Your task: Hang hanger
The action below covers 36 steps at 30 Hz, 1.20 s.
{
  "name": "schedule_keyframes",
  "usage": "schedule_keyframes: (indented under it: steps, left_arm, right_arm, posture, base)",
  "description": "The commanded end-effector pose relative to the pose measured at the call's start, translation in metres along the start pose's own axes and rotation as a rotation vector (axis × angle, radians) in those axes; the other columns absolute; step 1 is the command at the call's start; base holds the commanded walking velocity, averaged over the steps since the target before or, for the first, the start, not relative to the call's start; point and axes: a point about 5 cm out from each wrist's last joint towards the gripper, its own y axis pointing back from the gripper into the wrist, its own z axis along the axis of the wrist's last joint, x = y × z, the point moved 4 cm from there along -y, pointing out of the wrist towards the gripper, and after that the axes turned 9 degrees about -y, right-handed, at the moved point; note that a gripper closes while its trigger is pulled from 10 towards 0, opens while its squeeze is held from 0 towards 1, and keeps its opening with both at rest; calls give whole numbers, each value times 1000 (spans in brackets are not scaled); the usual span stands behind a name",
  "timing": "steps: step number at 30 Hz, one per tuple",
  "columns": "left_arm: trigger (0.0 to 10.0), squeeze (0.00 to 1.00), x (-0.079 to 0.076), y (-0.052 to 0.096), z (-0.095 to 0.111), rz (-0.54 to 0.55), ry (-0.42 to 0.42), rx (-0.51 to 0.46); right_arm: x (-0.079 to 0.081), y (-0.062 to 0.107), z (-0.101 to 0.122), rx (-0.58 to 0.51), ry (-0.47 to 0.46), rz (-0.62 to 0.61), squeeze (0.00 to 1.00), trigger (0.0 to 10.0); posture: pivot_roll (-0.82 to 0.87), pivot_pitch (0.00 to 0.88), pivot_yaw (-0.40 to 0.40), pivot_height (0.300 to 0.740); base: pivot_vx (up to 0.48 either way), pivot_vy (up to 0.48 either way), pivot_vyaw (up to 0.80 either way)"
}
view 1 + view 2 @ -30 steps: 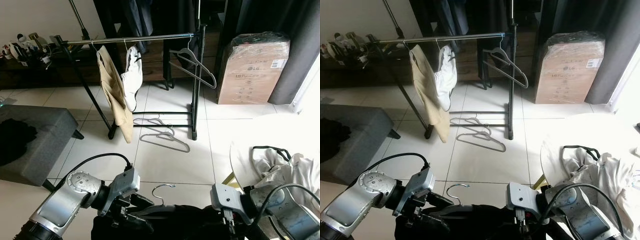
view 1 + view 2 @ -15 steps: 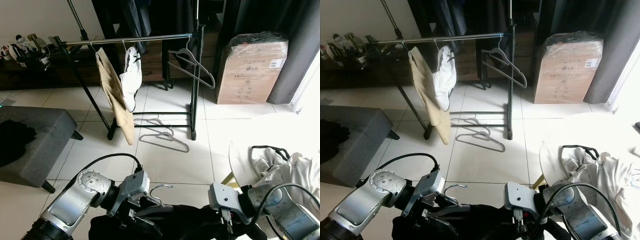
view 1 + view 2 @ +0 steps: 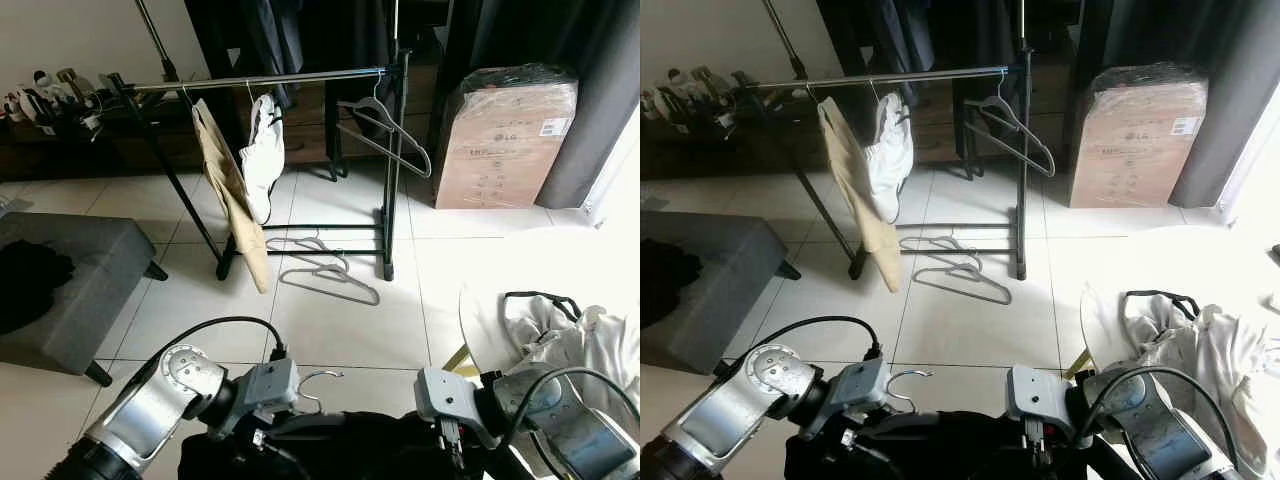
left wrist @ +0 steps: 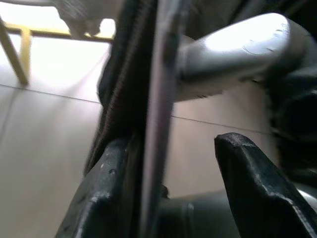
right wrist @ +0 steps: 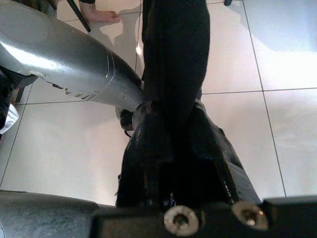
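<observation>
The clothes rack [image 3: 265,78] stands across the tiled floor from me, a tan garment [image 3: 232,190] and a white garment [image 3: 262,155] hanging from its rail and an empty grey hanger [image 3: 385,135] at its right end. Right of the rack sits a wrapped cardboard box [image 3: 505,135]; left of it, a grey ottoman [image 3: 70,285]. Two spare hangers [image 3: 325,275] lie at the rack's foot. Well short of the rack, low before me, I hold the hanger [image 3: 318,385] draped in a black garment [image 3: 370,450]. My left gripper [image 4: 163,178] has its fingers spread apart around the hanger's thin bar. My right gripper [image 5: 173,144] is pinched tight on the black garment.
</observation>
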Motion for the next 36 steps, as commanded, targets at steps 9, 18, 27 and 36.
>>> schedule_keyframes:
  steps: [9, 18, 27, 36]
  left_arm:
    - [3020, 0, 14, 13, -6, 81, -22, 46]
    - [0, 0, 14, 10, -6, 62, -60, 62]
    - [0, 0, 15, 3, -1, 58, -75, 47]
    - [0, 0, 14, 3, -7, 51, -87, 80]
  right_arm:
    - [3, -4, 14, -34, 51, 21, 0, 0]
    - [3, -4, 12, -25, 50, 22, 0, 0]
    - [4, -5, 13, -28, 47, 23, 0, 0]
    - [4, -7, 13, -30, 43, 23, 0, 0]
  posture:
    - [-151, 144, 137, 740]
    - [-153, 145, 136, 740]
    - [-150, 146, 139, 740]
    - [-149, 148, 142, 740]
  base:
    - [0, 0, 0]
    - [0, 0, 0]
    - [0, 0, 0]
    - [0, 0, 0]
